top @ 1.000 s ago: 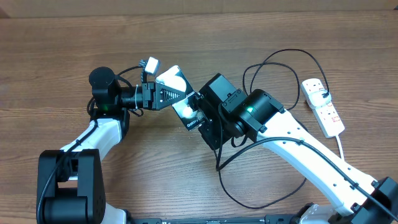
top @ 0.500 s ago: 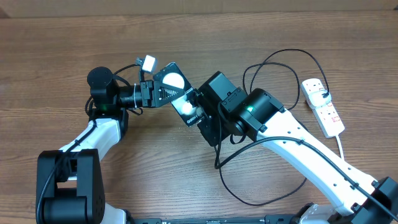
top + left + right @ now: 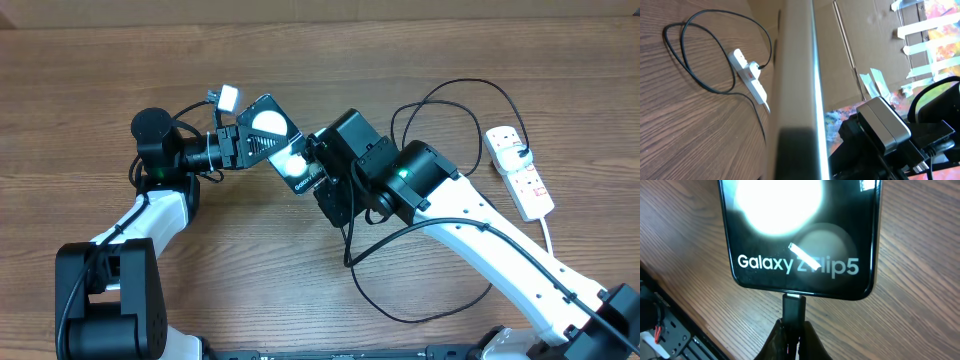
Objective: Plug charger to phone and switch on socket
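Where arms [image 3: 480,225] meet, phone [image 3: 280,142] seemingly tilted.

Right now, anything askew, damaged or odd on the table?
Nothing damaged or spilled. The phone is lifted and tilted, clamped in the left gripper, while the right gripper pinches the charger connector against its bottom edge; I can't tell if it's seated. The slack charger cable loops under the right arm and might snag.

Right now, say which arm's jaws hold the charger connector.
The right arm: its jaws pinch the black connector at the Galaxy Z Flip5 phone's bottom edge. The left arm's jaws clamp the phone itself.
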Available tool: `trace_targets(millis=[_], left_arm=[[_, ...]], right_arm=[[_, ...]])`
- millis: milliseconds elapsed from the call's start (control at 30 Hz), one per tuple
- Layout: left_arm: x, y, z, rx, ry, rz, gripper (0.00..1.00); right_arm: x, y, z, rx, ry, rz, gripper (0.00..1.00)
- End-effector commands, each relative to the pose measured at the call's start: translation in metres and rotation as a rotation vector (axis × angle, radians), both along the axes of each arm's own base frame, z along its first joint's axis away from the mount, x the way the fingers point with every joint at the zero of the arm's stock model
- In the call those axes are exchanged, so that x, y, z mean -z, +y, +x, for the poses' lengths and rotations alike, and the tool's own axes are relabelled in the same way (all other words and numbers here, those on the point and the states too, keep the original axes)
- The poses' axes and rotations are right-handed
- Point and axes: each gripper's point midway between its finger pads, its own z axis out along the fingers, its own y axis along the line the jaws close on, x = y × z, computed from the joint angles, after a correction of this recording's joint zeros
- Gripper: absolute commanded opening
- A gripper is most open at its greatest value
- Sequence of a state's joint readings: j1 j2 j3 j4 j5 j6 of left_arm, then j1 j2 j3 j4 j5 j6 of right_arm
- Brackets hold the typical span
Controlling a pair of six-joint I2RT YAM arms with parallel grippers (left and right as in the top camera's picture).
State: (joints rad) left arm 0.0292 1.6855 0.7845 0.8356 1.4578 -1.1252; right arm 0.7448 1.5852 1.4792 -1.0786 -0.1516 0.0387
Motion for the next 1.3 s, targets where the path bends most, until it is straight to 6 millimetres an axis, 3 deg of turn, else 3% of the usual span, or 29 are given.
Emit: trace_targets(millis=[0, 300, 533, 700, 900, 1067, 1267], left_arm=[[0.006, -0.022, -0.036, 0.187, -0.021, -0.007, 0.04], [0.007, -0.021, -0.027, 0.137, -0.043, -0.001, 0.04], [0.008, -0.019, -0.013, 0.054, -0.025, 0.006, 0.04], [0.009, -0.006, -0.001, -0.018, 0.031, 0.002, 0.04], [0.009, 0.001, 0.003, -0.039, 0.117, -0.012, 0.04], [0.008, 0.000, -0.003, -0.006, 0.140, -0.017, 0.04], [0.008, 0.000, -0.004, 0.002, 0.155, -0.019, 0.04]], right_arm=[[-0.044, 0.024, 0.020, -0.028, -0.126, 0.128, 0.04], [-0.027, 0.005, 0.000, -0.018, -0.020, 0.040, 0.18], [-0.013, -0.015, -0.023, -0.009, 0.086, -0.051, 0.34], [-0.008, -0.027, -0.036, 0.031, 0.160, -0.094, 0.35], [-0.006, -0.021, -0.029, 0.030, 0.133, -0.070, 0.39], [0.007, -0.017, -0.022, 0.034, 0.112, -0.064, 0.43], [0.015, -0.012, -0.017, 0.034, 0.092, -0.047, 0.40]])
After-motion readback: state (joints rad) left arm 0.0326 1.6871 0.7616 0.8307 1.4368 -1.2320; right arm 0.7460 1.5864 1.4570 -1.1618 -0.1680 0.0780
